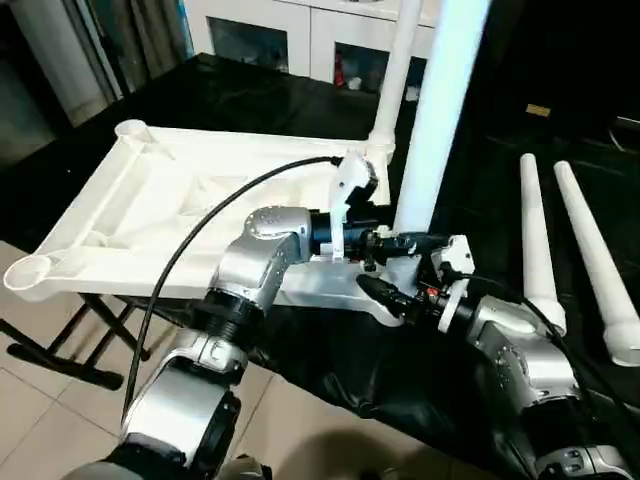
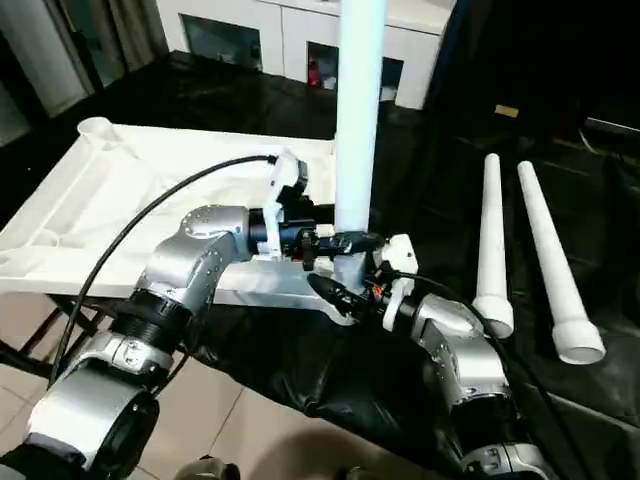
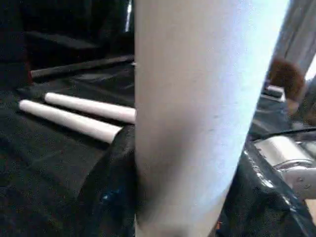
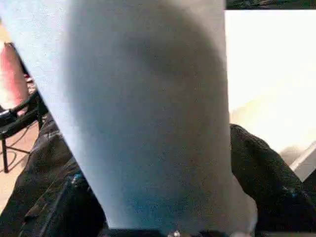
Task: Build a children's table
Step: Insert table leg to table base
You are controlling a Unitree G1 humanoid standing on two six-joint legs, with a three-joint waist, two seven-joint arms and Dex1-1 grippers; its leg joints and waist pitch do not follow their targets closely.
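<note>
The white table top point(image 1: 170, 200) lies underside up on a black-covered surface, its round corner sockets showing. One white leg point(image 1: 395, 80) stands upright in the far right corner socket. A second leg point(image 1: 440, 110) stands upright at the near right corner. My left gripper point(image 1: 390, 240) is shut on its lower end from the left, and my right gripper point(image 1: 385, 290) grips it just below, from the near side. In both wrist views that leg point(image 3: 197, 108) point(image 4: 148, 113) sits between black fingers point(image 3: 106, 197) point(image 4: 266, 182). Two more legs point(image 1: 535, 240) point(image 1: 600, 270) lie loose to the right.
The top overhangs the near left edge of the black cloth point(image 1: 330, 370), above a dark folding stand point(image 1: 60, 350) and tiled floor. White cabinets point(image 1: 300, 30) stand behind. A black cable point(image 1: 200, 230) arcs over my left forearm.
</note>
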